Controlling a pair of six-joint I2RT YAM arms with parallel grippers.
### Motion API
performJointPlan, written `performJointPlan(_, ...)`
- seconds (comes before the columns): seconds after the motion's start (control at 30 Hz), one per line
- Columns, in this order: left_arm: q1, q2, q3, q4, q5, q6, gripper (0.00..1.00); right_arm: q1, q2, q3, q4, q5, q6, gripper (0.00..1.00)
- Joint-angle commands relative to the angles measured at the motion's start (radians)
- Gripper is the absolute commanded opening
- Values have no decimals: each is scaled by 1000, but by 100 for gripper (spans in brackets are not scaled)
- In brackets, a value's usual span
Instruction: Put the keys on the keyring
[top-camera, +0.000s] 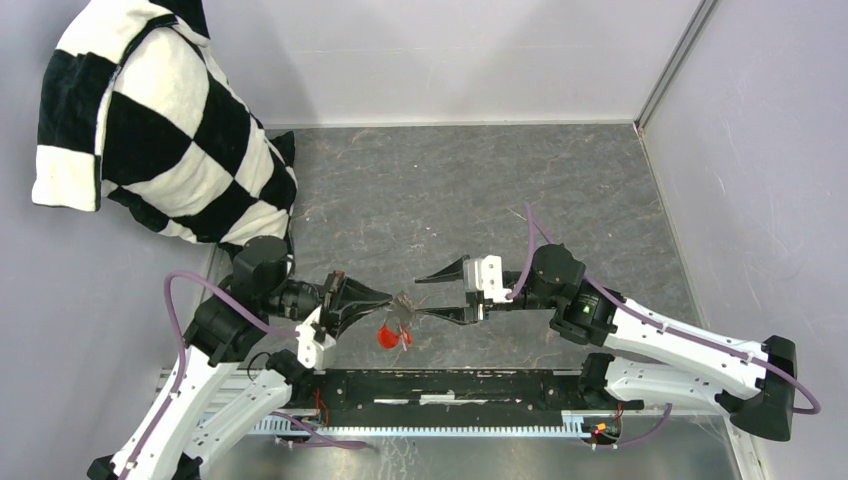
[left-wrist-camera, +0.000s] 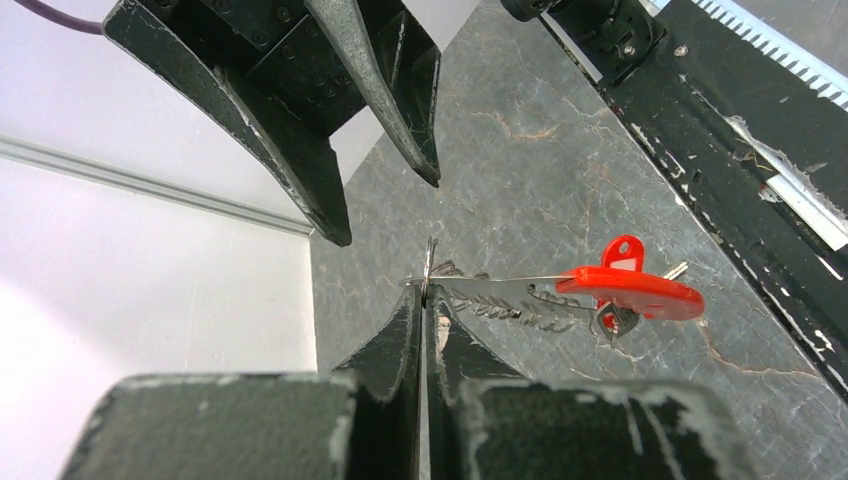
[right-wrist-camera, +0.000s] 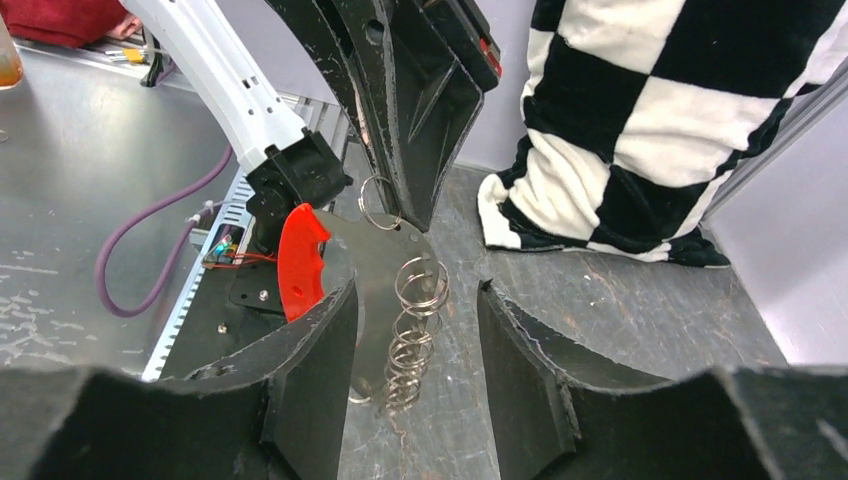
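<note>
Holds the keyring (top-camera: 403, 310) in the left claw (top-camera: 385, 300), pressed shut on its metal, at the middle of the top view well above the tabletop (top-camera: 450, 190); probably to keep the ring steady for threading. Lets the red fob (left-wrist-camera: 640, 293) stick out at right in the left wrist view. Has the right claw (top-camera: 420, 297) apart, empty, flanking the keyring, seemingly ready to work it. Can make out the keys by the red fob.

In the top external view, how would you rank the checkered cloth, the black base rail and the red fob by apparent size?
1. checkered cloth
2. black base rail
3. red fob, clearly the smallest
</note>
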Motion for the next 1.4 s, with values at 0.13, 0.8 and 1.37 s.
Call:
performJointPlan(0.13,-2,15,-23,321,-8,-561,2,6,2,39,34,-12,-6,52)
performJointPlan(0.8,-2,3,-131,688,-46,-1145,2,5,40,1,268,20,111,41)
performJointPlan(1.37,-2,39,-99,482,24,-985,9,3,67,58,144,67,107,1)
